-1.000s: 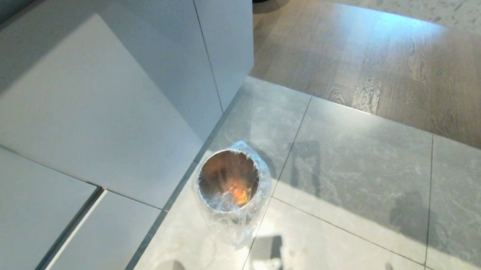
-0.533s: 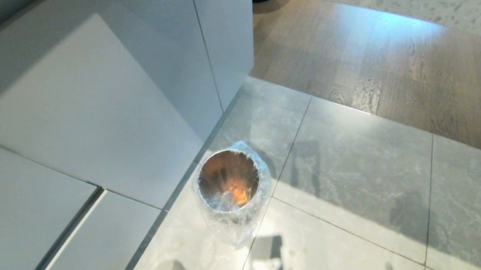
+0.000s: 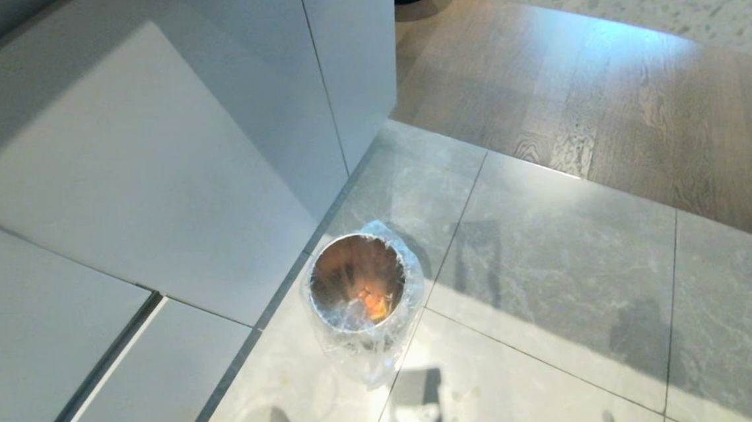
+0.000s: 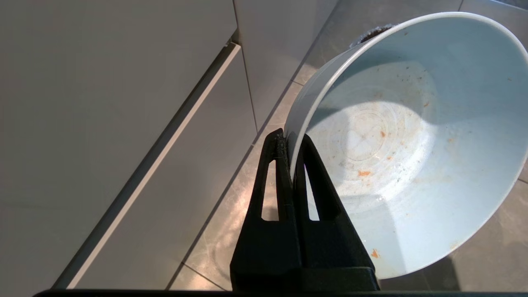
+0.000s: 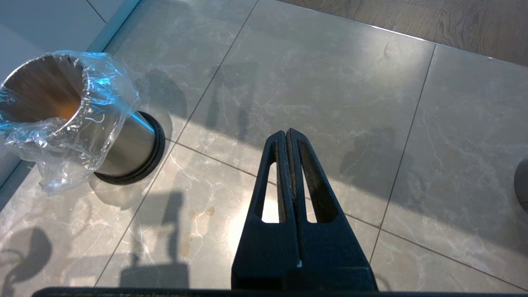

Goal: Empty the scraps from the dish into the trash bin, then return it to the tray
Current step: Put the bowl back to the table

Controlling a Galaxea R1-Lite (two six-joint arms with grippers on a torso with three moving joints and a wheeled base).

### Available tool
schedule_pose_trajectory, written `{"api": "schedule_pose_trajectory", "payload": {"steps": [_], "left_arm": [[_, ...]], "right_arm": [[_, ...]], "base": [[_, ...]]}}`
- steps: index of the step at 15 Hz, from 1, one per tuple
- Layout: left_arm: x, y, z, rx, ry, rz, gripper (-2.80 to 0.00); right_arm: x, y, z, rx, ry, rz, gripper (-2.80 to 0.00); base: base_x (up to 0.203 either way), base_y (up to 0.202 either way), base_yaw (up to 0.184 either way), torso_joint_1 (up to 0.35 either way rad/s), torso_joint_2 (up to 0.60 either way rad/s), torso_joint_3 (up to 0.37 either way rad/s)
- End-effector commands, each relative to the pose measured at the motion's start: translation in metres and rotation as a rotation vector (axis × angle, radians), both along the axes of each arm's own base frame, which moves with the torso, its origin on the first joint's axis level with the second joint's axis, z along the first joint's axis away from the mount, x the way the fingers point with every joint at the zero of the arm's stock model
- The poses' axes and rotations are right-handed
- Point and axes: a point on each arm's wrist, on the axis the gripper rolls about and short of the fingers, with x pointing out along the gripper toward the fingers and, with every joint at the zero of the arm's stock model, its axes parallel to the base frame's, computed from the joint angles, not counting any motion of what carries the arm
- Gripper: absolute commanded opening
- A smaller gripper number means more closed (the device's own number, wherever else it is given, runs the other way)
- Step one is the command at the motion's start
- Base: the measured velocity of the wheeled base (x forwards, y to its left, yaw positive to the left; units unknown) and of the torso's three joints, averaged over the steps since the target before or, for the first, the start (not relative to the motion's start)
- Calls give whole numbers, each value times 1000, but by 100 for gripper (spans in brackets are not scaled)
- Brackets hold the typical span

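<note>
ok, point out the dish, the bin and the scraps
dish [image 4: 412, 136]: left wrist view, on its inner bottom.
bin [image 3: 357, 280]: head view, on its inner wall.
scraps [image 3: 374, 302]: head view, on the orange pieces at the bin's bottom.

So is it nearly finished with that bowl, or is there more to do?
The emptying looks done: the dish holds only orange smears, and orange scraps lie inside the trash bin. In hand: the left gripper pinches the dish's rim, the right gripper is shut and empty. Left: returning it to the tray, out of view.
</note>
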Motion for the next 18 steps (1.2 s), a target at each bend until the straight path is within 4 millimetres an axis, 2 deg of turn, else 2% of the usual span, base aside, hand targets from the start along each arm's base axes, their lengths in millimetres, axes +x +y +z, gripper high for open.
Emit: {"api": "schedule_pose_trajectory", "payload": {"steps": [1,7,18], "left_arm": [[0,0,0,-1,0,0,-280],[0,0,0,4,0,2,-280],[0,0,0,-3,0,3,-280]], "right_arm": [[0,0,0,1,-2,0,-280],[0,0,0,1,0,1,-280],[0,0,0,1,0,0,-280]], "base": [[0,0,0,0,0,0],[0,0,0,1,0,25],[0,0,0,2,1,193]]}}
